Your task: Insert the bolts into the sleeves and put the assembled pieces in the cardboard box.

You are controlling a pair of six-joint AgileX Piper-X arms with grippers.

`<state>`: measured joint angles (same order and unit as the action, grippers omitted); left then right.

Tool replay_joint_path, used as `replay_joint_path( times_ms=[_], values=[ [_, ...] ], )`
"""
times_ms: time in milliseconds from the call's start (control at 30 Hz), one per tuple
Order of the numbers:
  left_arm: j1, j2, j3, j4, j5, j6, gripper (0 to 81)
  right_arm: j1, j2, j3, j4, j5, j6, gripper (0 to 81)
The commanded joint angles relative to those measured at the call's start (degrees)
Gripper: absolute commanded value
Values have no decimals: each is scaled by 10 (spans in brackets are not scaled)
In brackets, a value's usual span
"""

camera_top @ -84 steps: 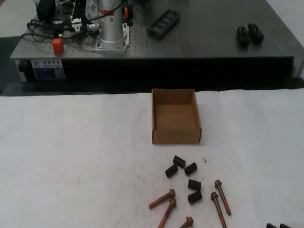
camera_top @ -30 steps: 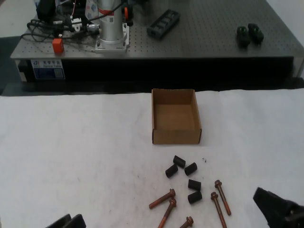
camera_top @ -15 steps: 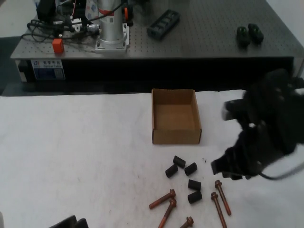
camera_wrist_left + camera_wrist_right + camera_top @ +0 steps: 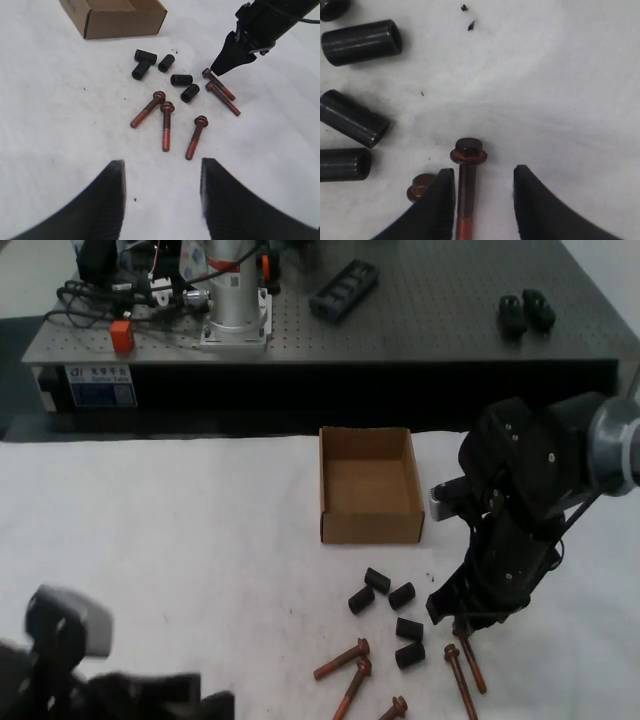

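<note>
Nearest, our left gripper [image 4: 162, 172] hangs spread; farther right, our right gripper [image 4: 484, 172] straddles, spread, a copper-coloured flanged bolt [image 4: 468, 152], whose shank we should pinch squarely, clear of the black cylindrical sleeves [image 4: 362, 42], the brown cardboard box [image 4: 370, 528] lying beyond.

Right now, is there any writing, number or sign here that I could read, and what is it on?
The blue label on the metal bench front edge: print too blurred to read.
The sticker on the silver post: too small to read.
No readable text on the cardboard box, bolts or sleeves.
</note>
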<state>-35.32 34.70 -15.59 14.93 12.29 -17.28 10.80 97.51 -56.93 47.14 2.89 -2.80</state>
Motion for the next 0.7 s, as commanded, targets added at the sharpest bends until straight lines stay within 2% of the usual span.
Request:
replay_joint_path(
  times_ms=[0, 200, 433, 567, 667],
  values=[
    [1, 35, -31, -17, 11, 32, 348, 2, 0, -6, 2, -5, -7, 281],
    [1, 175, -121, -31, 21, 32, 348, 2, 20, -6, 3, -5, -7, 281],
    [1, 267, -191, -31, 20, 62, 348, 3, 31, 9, -8, -6, -9, 270],
    [1, 306, -220, -30, 20, 63, 348, 3, 32, 31, -39, -14, -11, 155],
    [1, 340, -243, -17, 20, 65, 348, 3, 32, 47, -58, -14, -25, 6]
  ],
)
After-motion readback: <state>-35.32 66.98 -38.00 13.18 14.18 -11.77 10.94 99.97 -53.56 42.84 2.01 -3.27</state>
